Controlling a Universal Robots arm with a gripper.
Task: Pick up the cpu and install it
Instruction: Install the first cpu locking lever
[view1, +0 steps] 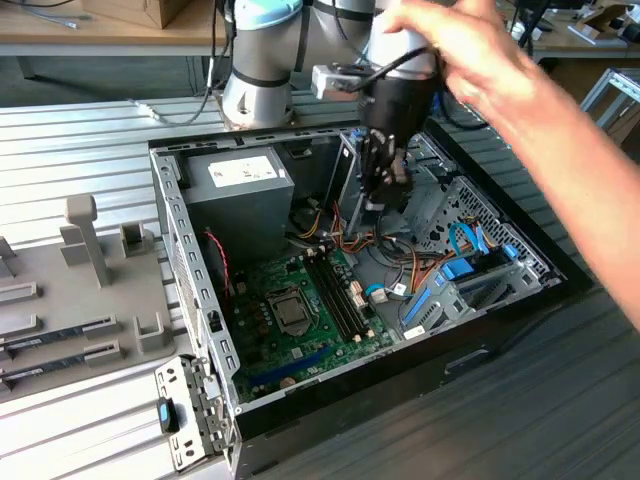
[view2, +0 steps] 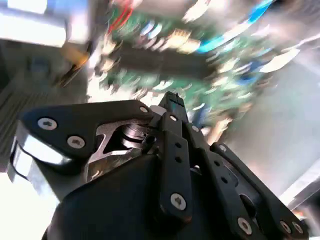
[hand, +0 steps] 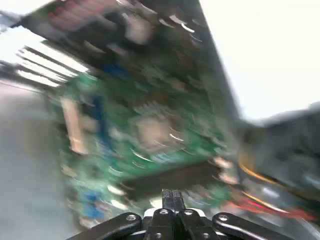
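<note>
Cpu (view1: 291, 311) looks already seated in the socket on the green motherboard (view1: 262, 345), toward the exterior view's left of the case. Light, thin and fragile, I'd guess, so edges only. Further right, the gripper (view1: 383, 192) hovers above, fingers pinched together, empty, a person's hand (view1: 470, 50) on the arm.
</note>
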